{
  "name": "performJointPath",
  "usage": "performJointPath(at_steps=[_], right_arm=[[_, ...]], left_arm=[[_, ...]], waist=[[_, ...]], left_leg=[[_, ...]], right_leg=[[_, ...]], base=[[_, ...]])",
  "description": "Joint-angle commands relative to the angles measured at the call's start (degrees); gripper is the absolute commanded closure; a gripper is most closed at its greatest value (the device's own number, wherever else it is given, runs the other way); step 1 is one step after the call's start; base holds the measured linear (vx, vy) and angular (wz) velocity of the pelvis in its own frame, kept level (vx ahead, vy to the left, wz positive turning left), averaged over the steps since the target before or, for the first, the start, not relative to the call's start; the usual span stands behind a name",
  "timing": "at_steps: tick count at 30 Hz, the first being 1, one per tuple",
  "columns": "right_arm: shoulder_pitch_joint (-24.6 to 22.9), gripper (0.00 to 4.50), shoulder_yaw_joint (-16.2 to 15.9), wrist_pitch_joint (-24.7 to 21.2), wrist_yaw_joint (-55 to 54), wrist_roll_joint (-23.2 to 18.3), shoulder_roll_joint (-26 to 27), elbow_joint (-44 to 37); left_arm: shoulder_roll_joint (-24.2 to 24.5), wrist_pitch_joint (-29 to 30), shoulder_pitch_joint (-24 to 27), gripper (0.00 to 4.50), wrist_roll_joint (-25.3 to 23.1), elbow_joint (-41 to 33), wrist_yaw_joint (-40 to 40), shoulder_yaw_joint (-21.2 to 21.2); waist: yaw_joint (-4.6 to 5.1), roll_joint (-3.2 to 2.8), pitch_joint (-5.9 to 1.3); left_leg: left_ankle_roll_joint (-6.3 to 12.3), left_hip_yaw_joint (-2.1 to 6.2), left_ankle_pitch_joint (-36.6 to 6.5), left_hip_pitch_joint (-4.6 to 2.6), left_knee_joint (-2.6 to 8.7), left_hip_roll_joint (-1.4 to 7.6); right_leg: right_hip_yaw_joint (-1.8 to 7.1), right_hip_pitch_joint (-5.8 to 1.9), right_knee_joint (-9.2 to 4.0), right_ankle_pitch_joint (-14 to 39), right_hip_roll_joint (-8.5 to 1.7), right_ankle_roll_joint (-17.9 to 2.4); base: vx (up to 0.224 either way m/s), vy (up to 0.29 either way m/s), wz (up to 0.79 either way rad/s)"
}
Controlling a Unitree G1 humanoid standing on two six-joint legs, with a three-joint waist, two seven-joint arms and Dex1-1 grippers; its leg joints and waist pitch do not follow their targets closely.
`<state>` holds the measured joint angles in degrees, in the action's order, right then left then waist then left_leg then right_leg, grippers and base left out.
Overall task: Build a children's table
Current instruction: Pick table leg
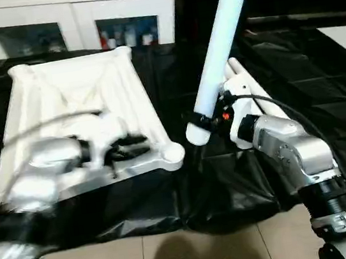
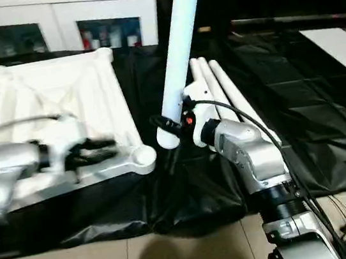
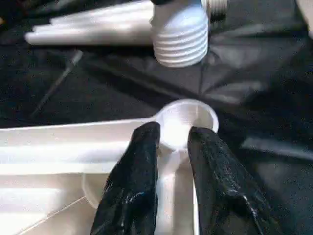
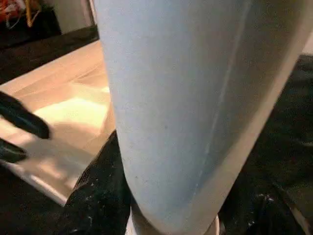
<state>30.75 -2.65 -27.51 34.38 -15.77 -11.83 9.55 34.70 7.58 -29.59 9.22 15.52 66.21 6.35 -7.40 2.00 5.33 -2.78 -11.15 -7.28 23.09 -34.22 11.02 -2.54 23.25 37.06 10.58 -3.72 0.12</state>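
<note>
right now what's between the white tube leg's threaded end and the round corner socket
Only wrinkled black cloth; the left wrist view shows the stretch from the ribbed end of the held leg to the round corner socket bare.

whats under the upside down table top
The table top lies ribbed side up on the black cloth, which spreads out around it. The top hides whatever lies directly beneath it.

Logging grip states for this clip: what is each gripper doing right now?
Left gripper: open, fingers astride a rib by the table top's corner socket, holding nothing.
Right gripper: closed on a leg, held upright.
</note>
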Motion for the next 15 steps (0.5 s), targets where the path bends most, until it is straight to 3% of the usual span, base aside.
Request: performJointPath(at_steps=[1, 3, 4, 5, 6, 7, 8, 9, 10, 11, 12, 13, 14, 15], right_arm=[[-0.2, 2.64, 1.1, -0.2, -1.8, 0.6, -0.2, -1.9], [0.2, 2.64, 3.2, 0.9, -7.0, 1.5, 1.3, -2.6], [0.0, 2.64, 3.4, 5.3, -12.7, 5.6, 2.0, -3.7], [-0.6, 2.64, 2.8, 9.1, -16.0, 9.0, 2.1, -4.4], [-0.7, 2.64, 2.6, 9.8, -16.5, 9.6, 2.0, -4.5], [-1.8, 2.64, 1.5, 11.1, -19.0, 12.7, 1.9, -5.5], [-2.2, 2.64, 1.2, 11.3, -19.7, 13.4, 1.8, -5.8], [-4.5, 2.64, 1.0, 11.0, -20.7, 14.0, 2.0, -7.6], [-6.5, 2.64, 2.4, 10.2, -20.9, 12.4, 2.9, -9.0], [-6.5, 2.64, 2.4, 10.2, -20.9, 12.4, 2.9, -9.0], [-9.0, 2.64, 4.0, 10.2, -21.0, 10.8, 3.5, -10.4], [-12.2, 2.64, 5.2, 12.2, -21.1, 9.3, 4.5, -12.3], [-13.0, 2.64, 5.3, 13.0, -21.2, 9.0, 4.8, -12.7], [-13.1, 2.64, 5.4, 13.2, -21.2, 9.0, 4.9, -12.8]], left_arm=[[0.5, 1.7, 0.4, 3.27, 1.6, -3.5, -1.2, -1.9], [-0.6, 1.6, 1.6, 3.27, 2.0, -7.1, -7.0, -5.7], [-3.4, 3.3, 1.8, 3.27, -0.5, -8.7, -17.0, -9.5], [-5.9, 4.5, 1.9, 3.27, -1.5, -9.5, -23.4, -11.9], [-6.3, 4.6, 2.0, 3.27, -1.6, -9.7, -24.4, -12.3], [-9.3, 5.8, 3.1, 3.27, -0.1, -11.5, -28.7, -14.7], [-10.1, 6.2, 3.6, 3.27, 0.5, -12.2, -29.7, -15.4], [-14.3, 6.8, 6.3, 3.27, 0.4, -15.7, -35.5, -17.3], [-17.8, 6.7, 8.8, 3.27, -0.2, -18.6, -40.1, -18.1], [-17.8, 6.7, 8.8, 3.27, -0.2, -18.6, -40.1, -18.1], [-22.0, 7.2, 11.9, 3.27, -3.0, -21.8, -46.4, -18.4], [-26.8, 9.2, 16.1, 3.27, -5.4, -26.0, -52.6, -17.8], [-28.0, 10.0, 17.0, 3.27, -5.7, -27.0, -53.8, -17.5], [-28.2, 10.1, 17.2, 3.27, -5.8, -27.2, -54.0, -17.4]], waist=[[0.38, -1.06, -5.1], [0.38, -1.71, -5.11], [0.53, -1.59, -5.11], [0.41, -2.46, -5.13], [0.59, -1.91, -5.06], [0.29, -2.71, -5.1], [0.55, -2.37, -4.93], [0.38, -4.56, -5.06], [1.03, -3.43, -4.72], [0.94, -3.2, -5.08], [0.72, -4.71, -5.37], [1.03, -5.54, -5.33], [1.28, -5.0, -5.29], [1.18, -4.8, -5.38]], left_leg=[[-5.87, 1.74, -25.4, -2.92, 4.36, 2.22], [-6.33, 1.83, -26.4, -3.06, 4.25, 2.18], [-6.62, 1.85, -26.8, -2.97, 4.3, 2.22], [-7.78, 1.98, -27.3, -2.83, 4.35, 2.56], [-8.0, 1.85, -28.8, -3.28, 4.09, 2.35], [-7.51, 2.09, -28.3, -3.26, 3.87, 1.98], [-7.11, 2.07, -28.3, -2.95, 4.13, 1.95], [-7.44, 2.42, -29.9, -3.17, 4.08, 2.11], [-6.5, 2.44, -31.0, -2.94, 4.46, 1.9], [-6.04, 2.45, -30.9, -2.96, 4.29, 1.86], [-5.01, 2.46, -30.0, -3.03, 3.93, 1.71], [-4.51, 2.61, -30.7, -2.68, 4.26, 2.02], [-4.03, 2.81, -30.1, -2.3, 4.51, 2.13], [-3.13, 2.57, -29.2, -2.09, 4.24, 1.64]], right_leg=[[2.37, -0.62, -5.34, 22.7, -4.54, -9.6], [2.38, -0.53, -5.35, 22.7, -4.68, -9.9], [2.36, -0.57, -5.33, 22.4, -4.6, -10.0], [2.29, -0.5, -4.83, 21.6, -4.58, -10.2], [2.2, -0.27, -5.48, 22.5, -4.43, -9.6], [2.29, -0.54, -5.51, 23.6, -4.65, -8.9], [2.24, -0.8, -5.88, 24.0, -4.46, -8.5], [2.26, -0.74, -5.69, 23.8, -4.4, -8.2], [1.93, -1.01, -6.27, 23.6, -3.8, -7.6], [1.96, -1.22, -6.23, 23.3, -3.91, -7.4], [2.25, -1.12, -6.25, 22.8, -4.1, -7.3], [2.1, -1.32, -6.88, 22.0, -3.84, -6.9], [1.95, -1.79, -6.78, 20.9, -3.8, -7.0], [1.82, -1.76, -7.07, 21.7, -3.55, -6.3]], base=[[0.0, 0.0, 0.0], [0.0, 0.0, 0.0], [0.0, 0.0, 0.0], [0.0, 0.0, 0.0], [0.0, 0.0, 0.0], [0.0, 0.0, 0.0], [0.0, 0.0, 0.0], [0.0, 0.0, 0.0], [0.0, 0.0, 0.0], [0.0, 0.0, 0.0], [0.0, 0.0, 0.0], [0.0, 0.0, 0.0], [0.0, 0.0, 0.0], [0.0, 0.0, 0.0]])
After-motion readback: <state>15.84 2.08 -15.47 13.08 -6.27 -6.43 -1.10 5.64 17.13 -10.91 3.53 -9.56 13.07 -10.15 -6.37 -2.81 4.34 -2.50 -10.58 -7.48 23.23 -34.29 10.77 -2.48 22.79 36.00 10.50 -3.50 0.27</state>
